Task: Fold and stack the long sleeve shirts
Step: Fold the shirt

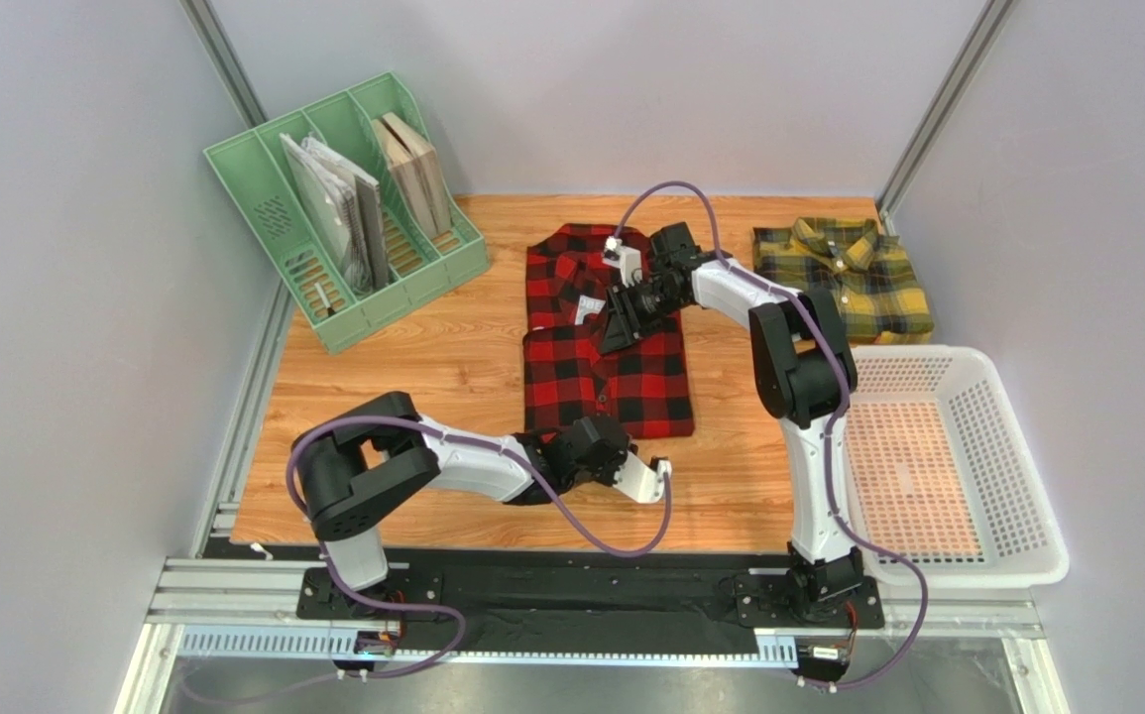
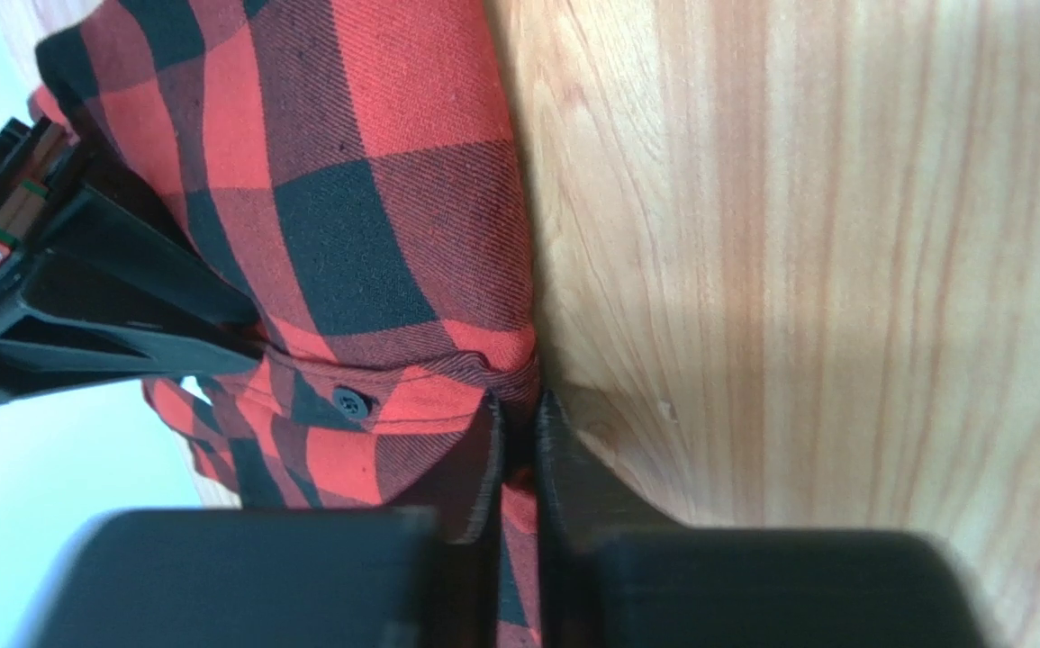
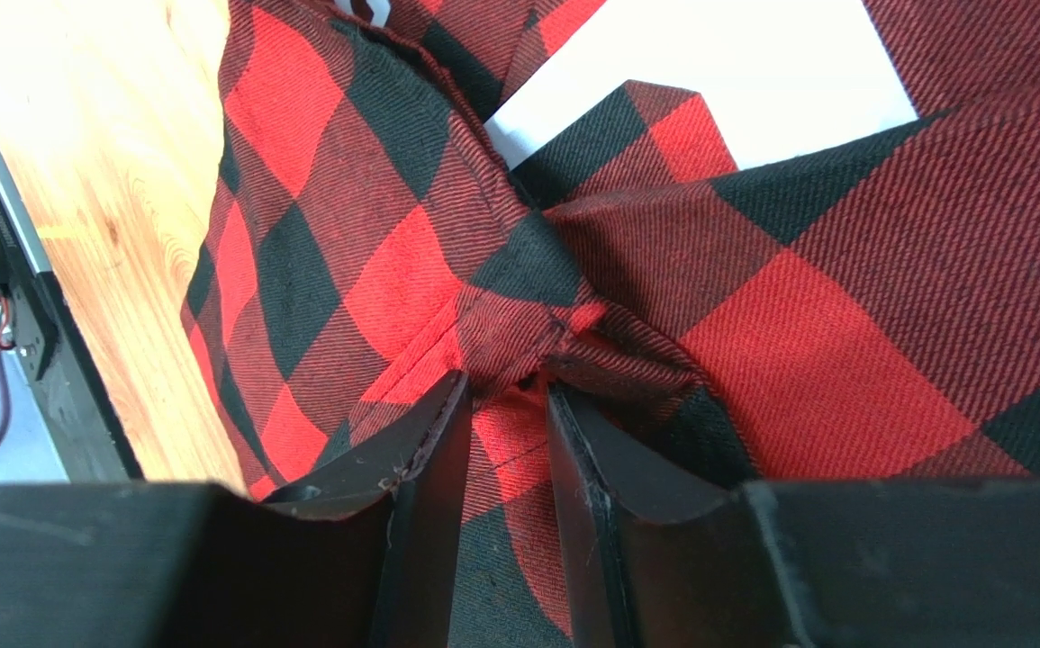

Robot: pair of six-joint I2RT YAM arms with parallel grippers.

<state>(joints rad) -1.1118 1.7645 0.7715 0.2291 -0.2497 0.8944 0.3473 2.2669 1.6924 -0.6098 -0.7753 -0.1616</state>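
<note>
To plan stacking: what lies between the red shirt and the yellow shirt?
Between red shirt and yellow shirt: bare wooden table, right arm crossing above; top view.

left arm [image 1: 474, 461] low, right arm [image 1: 819, 461] outstretched, jaws pinched

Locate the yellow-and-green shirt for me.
Top view: the yellow-and-green shirt lies at the far right of the table, just beyond the white basket, right of the red-and-black shirt.

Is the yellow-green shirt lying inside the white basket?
No, the yellow-green shirt lies on the wooden table beyond the white basket.
</note>
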